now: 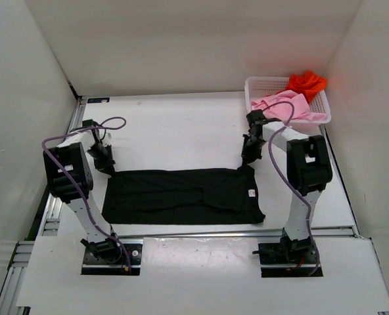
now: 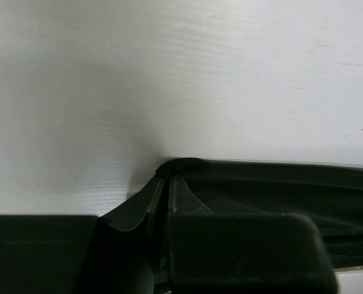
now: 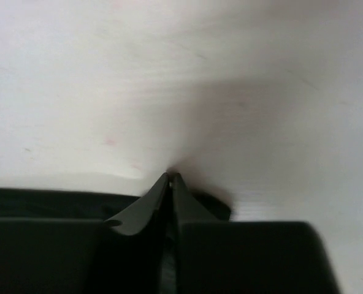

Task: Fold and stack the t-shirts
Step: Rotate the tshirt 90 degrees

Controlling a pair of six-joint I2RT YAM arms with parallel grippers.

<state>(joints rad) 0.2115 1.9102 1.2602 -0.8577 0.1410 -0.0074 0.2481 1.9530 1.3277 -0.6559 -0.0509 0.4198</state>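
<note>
Top external: we've L pincer (image 1: pixel 108 168), R pincer (image 1: pixel 246 160) pinching black t-shirt (image 1: pixel 181 195) far edge; long axis spans btwn them.

Lab cell: white panel walls (image 1: pixel 181 46) around a table (image 1: pixel 181 131)

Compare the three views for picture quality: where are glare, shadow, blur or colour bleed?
Top external: even light; glare on the glossy near strip; the orange-red t-shirt bleeds colour onto the wall; the black t-shirt shows little fold detail. Left wrist: near jaws out of focus, soft shadow on the table. Right wrist: whole picture soft, broad grey shadow beside the jaws.
</note>
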